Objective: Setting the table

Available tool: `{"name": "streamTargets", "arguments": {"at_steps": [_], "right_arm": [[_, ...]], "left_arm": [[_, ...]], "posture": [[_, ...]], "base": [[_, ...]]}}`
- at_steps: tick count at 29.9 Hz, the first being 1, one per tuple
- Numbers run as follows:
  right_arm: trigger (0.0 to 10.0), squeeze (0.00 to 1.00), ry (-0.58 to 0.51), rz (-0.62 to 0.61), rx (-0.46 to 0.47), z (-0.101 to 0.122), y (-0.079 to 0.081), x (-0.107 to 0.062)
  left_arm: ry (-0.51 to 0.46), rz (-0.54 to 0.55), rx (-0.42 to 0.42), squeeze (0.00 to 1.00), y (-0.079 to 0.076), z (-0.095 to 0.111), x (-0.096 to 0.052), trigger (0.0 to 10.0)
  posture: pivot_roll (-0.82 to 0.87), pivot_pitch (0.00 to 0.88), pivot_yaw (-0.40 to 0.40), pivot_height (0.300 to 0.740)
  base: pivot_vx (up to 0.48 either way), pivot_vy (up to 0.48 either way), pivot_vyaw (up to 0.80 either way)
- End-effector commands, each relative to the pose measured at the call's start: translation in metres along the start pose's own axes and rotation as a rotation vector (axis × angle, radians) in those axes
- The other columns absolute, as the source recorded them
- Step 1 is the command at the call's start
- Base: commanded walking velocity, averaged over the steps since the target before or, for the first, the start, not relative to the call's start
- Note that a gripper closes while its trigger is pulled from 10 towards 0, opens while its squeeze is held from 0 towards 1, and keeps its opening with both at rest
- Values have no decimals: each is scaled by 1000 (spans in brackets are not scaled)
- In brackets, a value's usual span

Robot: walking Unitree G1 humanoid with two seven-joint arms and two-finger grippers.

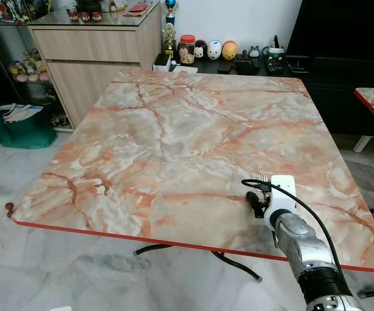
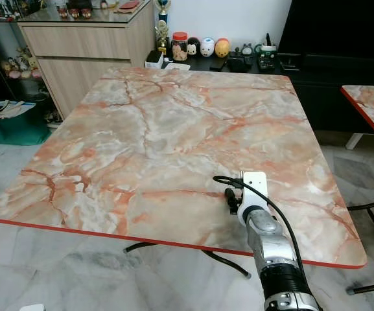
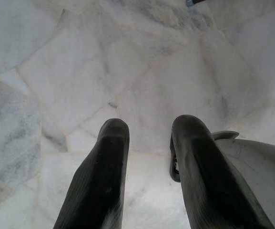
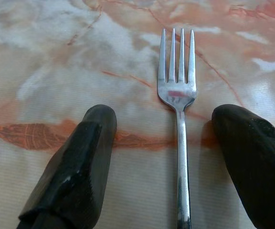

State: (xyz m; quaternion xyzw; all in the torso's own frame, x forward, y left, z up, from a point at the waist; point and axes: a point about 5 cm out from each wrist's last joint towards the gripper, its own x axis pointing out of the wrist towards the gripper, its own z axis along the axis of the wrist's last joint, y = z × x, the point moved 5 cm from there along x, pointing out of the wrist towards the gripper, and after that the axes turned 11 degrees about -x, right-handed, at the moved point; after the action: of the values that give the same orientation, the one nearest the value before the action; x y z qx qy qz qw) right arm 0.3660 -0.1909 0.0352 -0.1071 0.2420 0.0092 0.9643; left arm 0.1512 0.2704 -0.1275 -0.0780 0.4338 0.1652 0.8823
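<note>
A fork (image 4: 178, 119) was being laid on the marble-patterned table (image 1: 174, 129) — near its front right edge, tines pointing away from the robot. The right gripper (image 4: 175, 157) was seen with jaws apart, the fork flat between them, apparently untouched. Next, a clean withdrawal seemed called for. The left gripper (image 3: 149, 143) hung over the floor (image 3: 80, 57), jaws apart.

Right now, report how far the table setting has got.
Barely started. Done: one fork lies flat on the table, near its front right edge. In hand: nothing; the right gripper hovers open, its fingers either side of the fork without gripping it. The left gripper hangs open over the floor. Left: plates, other cutlery and glasses.
</note>
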Motion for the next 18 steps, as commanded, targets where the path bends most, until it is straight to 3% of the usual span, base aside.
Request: {"name": "streamTargets", "arguments": {"at_steps": [1, 3, 4, 5, 6, 8, 18], "right_arm": [[10000, 0, 35, 6, -11, -5, 1, 1], [10000, 0, 35, 9, -10, -5, 1, 1], [9020, 0, 35, 10, -10, -6, 1, 1], [9020, 0, 35, 12, -10, -6, 1, 1], [2392, 0, 35, 14, -10, -6, 2, 1], [0, 0, 32, 20, -5, -5, 4, 1], [0, 0, 36, 17, -6, -6, 3, 0]], "left_arm": [[15, -5, 18, 0, 0, -4, -1, 10000], [15, -5, 18, 0, 0, -3, 0, 10000], [14, -6, 17, 0, 0, -3, 0, 10000], [14, -6, 17, 0, 0, -3, 0, 10000], [14, -7, 17, 0, -1, -2, 0, 10000], [13, -7, 17, 0, 0, -2, 0, 10000], [14, -7, 16, 0, 0, -1, 0, 10000]], "posture": [[-3, 0, 4, 740], [-3, 0, 4, 740], [-4, 0, 5, 740], [-4, 0, 5, 740], [-4, 0, 6, 740], [-5, 0, 6, 740], [-5, 0, 4, 740]], "base": [[0, 0, 0], [0, 0, 0], [0, 0, 0], [0, 0, 0], [0, 0, 0], [0, 0, 0], [0, 0, 0]]}}
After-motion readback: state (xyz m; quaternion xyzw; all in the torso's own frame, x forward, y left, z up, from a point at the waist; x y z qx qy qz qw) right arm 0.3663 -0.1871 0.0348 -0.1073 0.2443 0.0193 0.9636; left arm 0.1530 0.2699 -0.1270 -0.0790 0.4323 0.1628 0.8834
